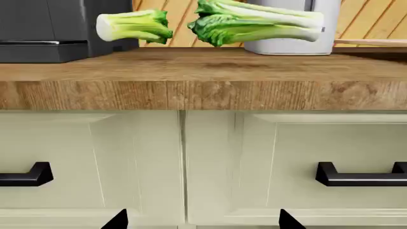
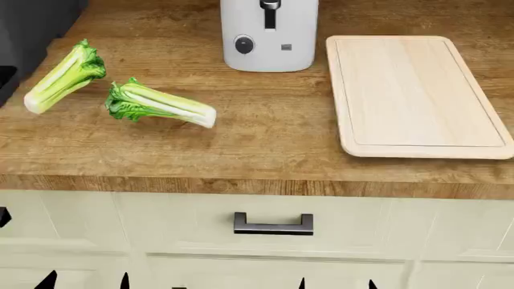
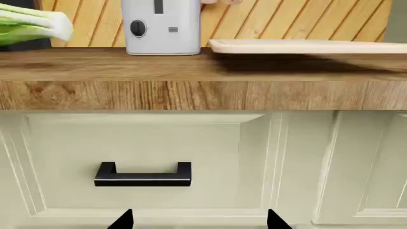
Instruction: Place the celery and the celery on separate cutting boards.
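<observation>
Left wrist: left gripper (image 1: 202, 220) spread wide, holding nothing, low before the drawers; 2 celery bunches on the counter (image 1: 203, 67).
Head: one celery (image 2: 62, 76) near the left edge, another celery (image 2: 161, 105) beside it; pale cutting board (image 2: 418, 96) at the right edge.
Right wrist: right gripper (image 3: 198, 220) wide, holding nothing

A wooden countertop (image 2: 265, 150) with a thick front edge is seen across the head view. Under it, cream cabinet fronts (image 3: 146, 157) are fitted with black bar handles (image 3: 143, 175). A wall of diagonal wooden slats (image 3: 286, 19) is shown behind the counter. The scene is lit evenly, with soft shadows.
</observation>
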Available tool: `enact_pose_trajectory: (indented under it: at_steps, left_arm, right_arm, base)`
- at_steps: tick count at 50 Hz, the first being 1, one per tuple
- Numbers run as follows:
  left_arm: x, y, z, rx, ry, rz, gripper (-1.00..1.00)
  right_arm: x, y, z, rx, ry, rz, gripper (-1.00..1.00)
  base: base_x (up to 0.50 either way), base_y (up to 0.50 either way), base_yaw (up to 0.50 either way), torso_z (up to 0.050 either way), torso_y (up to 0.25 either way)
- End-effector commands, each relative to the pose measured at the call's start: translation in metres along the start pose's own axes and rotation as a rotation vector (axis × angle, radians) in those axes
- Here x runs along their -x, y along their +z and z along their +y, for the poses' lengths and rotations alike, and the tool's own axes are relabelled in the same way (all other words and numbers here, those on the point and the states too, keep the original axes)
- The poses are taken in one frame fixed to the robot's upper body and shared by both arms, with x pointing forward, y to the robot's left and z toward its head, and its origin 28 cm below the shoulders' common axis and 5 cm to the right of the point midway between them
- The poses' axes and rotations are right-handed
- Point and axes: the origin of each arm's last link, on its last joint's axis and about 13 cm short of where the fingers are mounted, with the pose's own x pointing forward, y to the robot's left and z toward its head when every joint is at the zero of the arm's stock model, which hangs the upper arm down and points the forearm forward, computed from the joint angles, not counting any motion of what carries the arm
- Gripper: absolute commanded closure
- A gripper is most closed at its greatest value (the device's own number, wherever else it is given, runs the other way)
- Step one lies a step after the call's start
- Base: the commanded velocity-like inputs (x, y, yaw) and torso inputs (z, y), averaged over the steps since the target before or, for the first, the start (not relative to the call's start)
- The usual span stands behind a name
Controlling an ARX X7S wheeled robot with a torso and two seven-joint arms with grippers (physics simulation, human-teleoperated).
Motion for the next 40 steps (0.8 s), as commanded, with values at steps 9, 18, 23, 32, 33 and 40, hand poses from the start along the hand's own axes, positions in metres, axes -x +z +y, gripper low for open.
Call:
enact_pose_trajectory:
  at_steps: [9,18,23,32,33,40]
  left_arm:
    - [0.0011,0.0,-0.0006,-0.015,-0.013,0.012,-1.0]
    - [0.0036,-0.0029,0.0032,-0.009,-0.005,0.032,-1.0]
    - [0.003,-0.0046,0.0045,0.013,0.005,0.044,-1.0]
    - [0.003,-0.0042,0.0045,0.021,0.007,0.06,-1.0]
    - [0.003,-0.0042,0.0045,0.021,0.007,0.06,-1.0]
    - [0.0024,-0.0056,0.0039,-0.008,0.002,0.068,-1.0]
  right_arm:
    - [0.0019,0.0022,-0.0014,-0.019,-0.016,-0.014,-1.0]
    - [0.002,0.0026,-0.0021,-0.01,-0.01,-0.018,-1.0]
    - [0.0022,0.0025,-0.0022,-0.008,-0.011,-0.014,-1.0]
    - [0.002,0.0025,-0.0028,-0.008,-0.015,-0.011,-1.0]
    - [0.0021,0.0027,-0.0029,-0.009,-0.017,-0.011,-1.0]
    - [0.0029,0.0027,-0.0032,-0.005,-0.019,-0.01,-1.0]
  base:
    - [0.0,0.0,0.0,0.0,0.0]
    - [0.0,0.02,0.0,0.0,0.0]
    - [0.01,0.5,0.0,0.0,0.0]
    - [0.01,0.5,0.0,0.0,0.0]
    - [0.01,0.5,0.0,0.0,0.0]
    - [0.01,0.5,0.0,0.0,0.0]
